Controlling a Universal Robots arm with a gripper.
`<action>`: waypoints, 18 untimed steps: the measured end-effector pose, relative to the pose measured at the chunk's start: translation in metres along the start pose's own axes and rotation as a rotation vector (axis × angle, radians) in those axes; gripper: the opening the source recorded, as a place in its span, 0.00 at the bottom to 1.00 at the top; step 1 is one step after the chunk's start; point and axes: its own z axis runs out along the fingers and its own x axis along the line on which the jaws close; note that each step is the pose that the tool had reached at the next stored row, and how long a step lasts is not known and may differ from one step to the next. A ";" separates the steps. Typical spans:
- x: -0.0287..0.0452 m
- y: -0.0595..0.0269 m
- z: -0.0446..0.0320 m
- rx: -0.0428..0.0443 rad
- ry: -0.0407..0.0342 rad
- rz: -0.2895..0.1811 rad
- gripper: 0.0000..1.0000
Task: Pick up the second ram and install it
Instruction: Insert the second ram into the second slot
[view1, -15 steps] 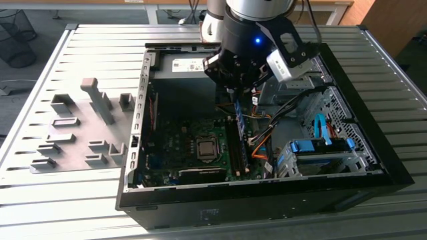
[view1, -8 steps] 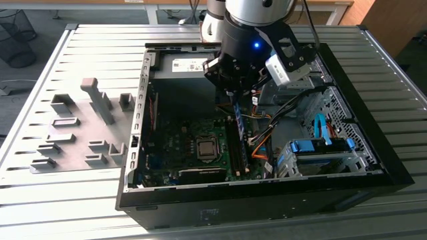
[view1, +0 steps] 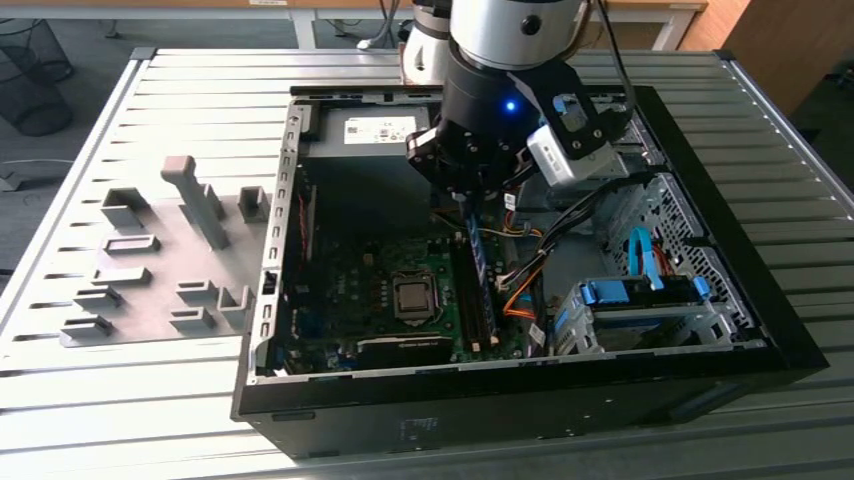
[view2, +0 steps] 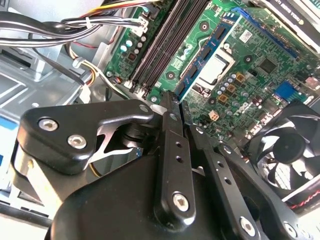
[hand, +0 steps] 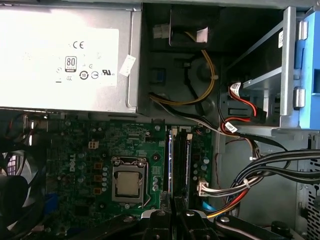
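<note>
The black metal pincer (view1: 470, 205) hangs inside the open black PC case (view1: 747, 330), its fingers (view2: 170, 130) drawn close together on the long, thin blue-green second ram (view1: 478, 250). The stick stands on edge, gripped at its upper end and running down from the fingertips toward the long black memory slots (view1: 474, 300) on the green motherboard (view1: 360, 290); whether it touches a slot cannot be told. In both wrist views the slots lie directly ahead of the pincer, with the square silver processor socket (hand: 129, 182) just beside them. Well apart from the pincer, grey plastic fixture blocks (view1: 154, 270) sit on the ribbed metal surface (view1: 80, 380).
</note>
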 end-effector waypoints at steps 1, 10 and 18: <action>0.0000 -0.0004 0.0010 -0.0001 -0.0001 0.001 0.14; 0.0000 -0.0007 0.0031 0.0000 0.0000 0.002 0.14; 0.0000 -0.0007 0.0048 -0.0006 -0.0003 0.002 0.14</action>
